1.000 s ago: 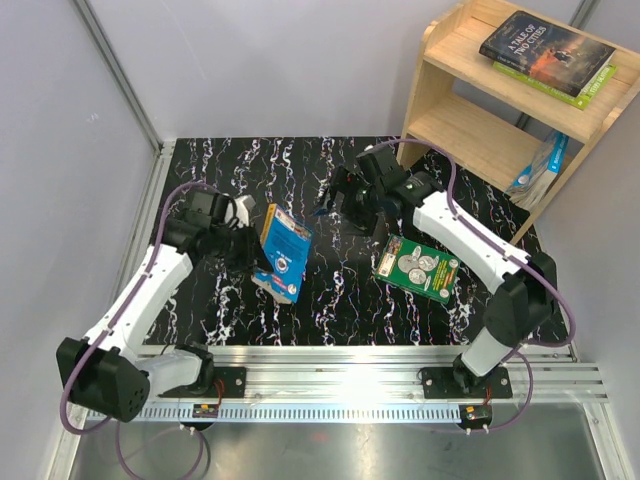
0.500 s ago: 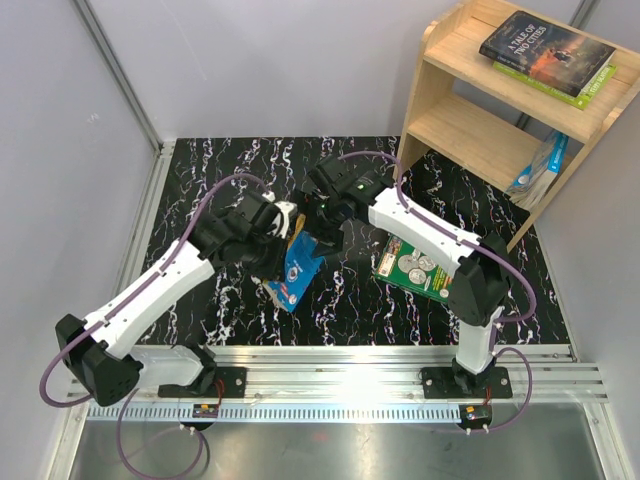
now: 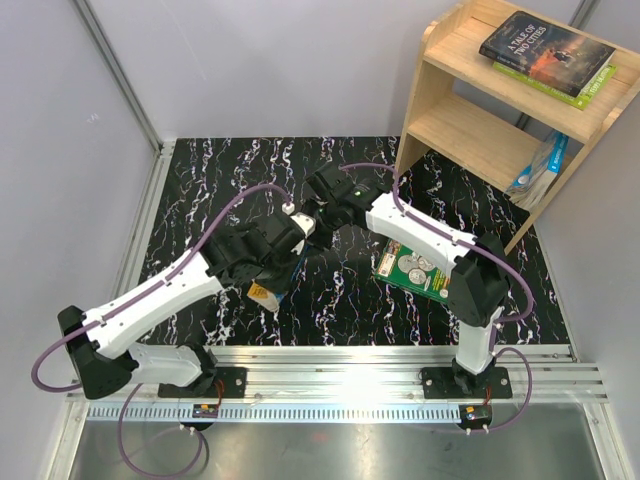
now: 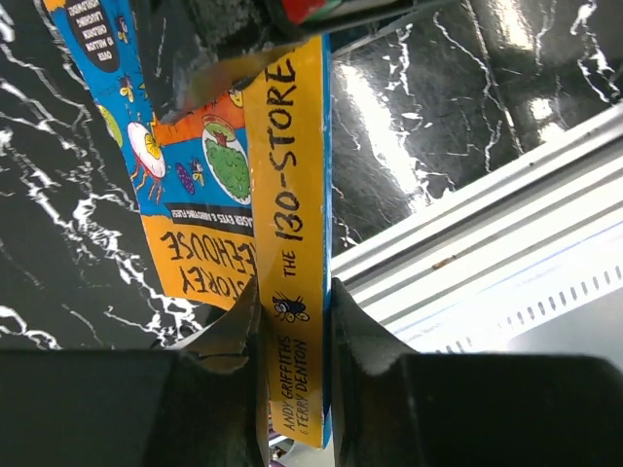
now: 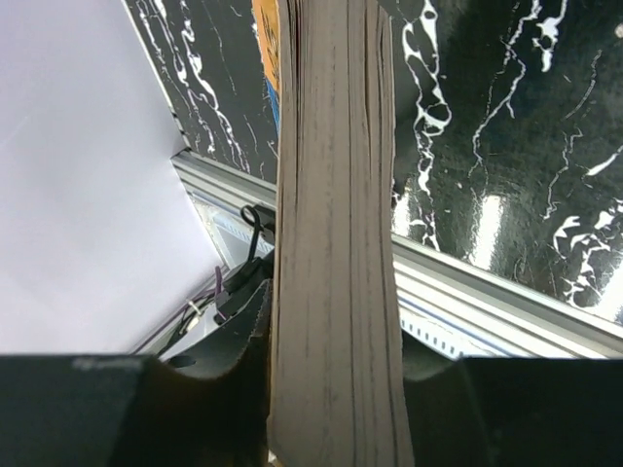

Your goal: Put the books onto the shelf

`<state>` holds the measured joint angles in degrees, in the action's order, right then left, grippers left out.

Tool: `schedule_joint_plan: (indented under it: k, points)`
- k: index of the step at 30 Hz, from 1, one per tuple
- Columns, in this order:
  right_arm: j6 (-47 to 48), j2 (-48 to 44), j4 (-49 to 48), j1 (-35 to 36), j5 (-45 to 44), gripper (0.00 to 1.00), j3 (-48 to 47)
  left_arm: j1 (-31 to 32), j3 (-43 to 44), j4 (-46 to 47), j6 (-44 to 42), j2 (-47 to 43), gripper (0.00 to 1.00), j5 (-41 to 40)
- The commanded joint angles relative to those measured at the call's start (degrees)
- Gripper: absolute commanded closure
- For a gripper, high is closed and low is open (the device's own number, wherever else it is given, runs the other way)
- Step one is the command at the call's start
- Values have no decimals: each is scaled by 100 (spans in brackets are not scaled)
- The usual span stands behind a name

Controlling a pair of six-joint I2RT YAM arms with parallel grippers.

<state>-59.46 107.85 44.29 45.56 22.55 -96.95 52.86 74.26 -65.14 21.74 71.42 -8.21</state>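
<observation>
Your left jaws are clamped on the yellow spine of the colourful book, over the middle of the surface, and your right jaws pinch the same book's page edge from the opposite side. Further right, the coin book lies flat, and two books rest atop the shelf.

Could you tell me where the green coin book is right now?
Top view: the coin book lies flat on the table, right of centre, by the right arm, near the shelf.
</observation>
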Motion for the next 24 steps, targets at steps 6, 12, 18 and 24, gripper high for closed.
schedule_joint_plan:
  k: [6, 12, 18, 24]
  points:
    - [1077, -264, 791, -29, -321, 100, -87, -4, 432, 230, 94, -980, 11, -1323]
    - [788, -800, 441, -618, 364, 100, 386, 5, 326, 265, 252, -1499, 4, -1385]
    - [471, -1126, 176, -1102, 979, 100, 484, 5, 2, 502, 393, -1736, 5, -1034]
    - [435, -1205, 149, -1164, 1954, 100, -42, -30, -237, 819, 621, -1667, 4, -823]
